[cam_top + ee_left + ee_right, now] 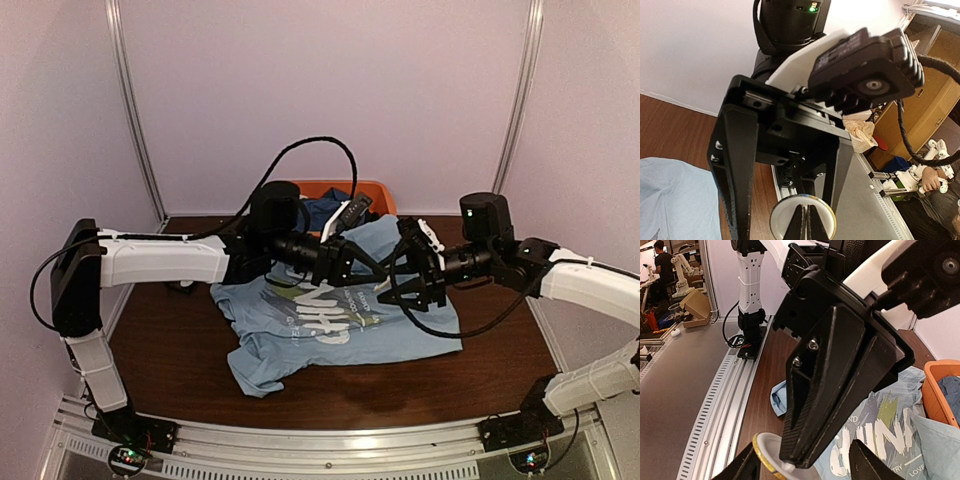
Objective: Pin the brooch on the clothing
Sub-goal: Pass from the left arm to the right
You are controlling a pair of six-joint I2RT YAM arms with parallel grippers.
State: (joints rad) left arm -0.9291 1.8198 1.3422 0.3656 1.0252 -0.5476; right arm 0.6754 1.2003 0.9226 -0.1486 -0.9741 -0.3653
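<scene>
Left gripper [803, 221] clamped on brooch [780, 217], up over the T-shirt [300, 330]
Right gripper [807, 462] faces it, 2 jaws apart either side of the disc, contact unclear; shirt lies rumpled on the table [180, 350], print up

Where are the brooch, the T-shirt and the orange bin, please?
brooch [781, 220]: left wrist view, bare left part of the disc.
T-shirt [330, 322]: top external view, chest print.
orange bin [932, 390]: right wrist view, its side wall.
</scene>
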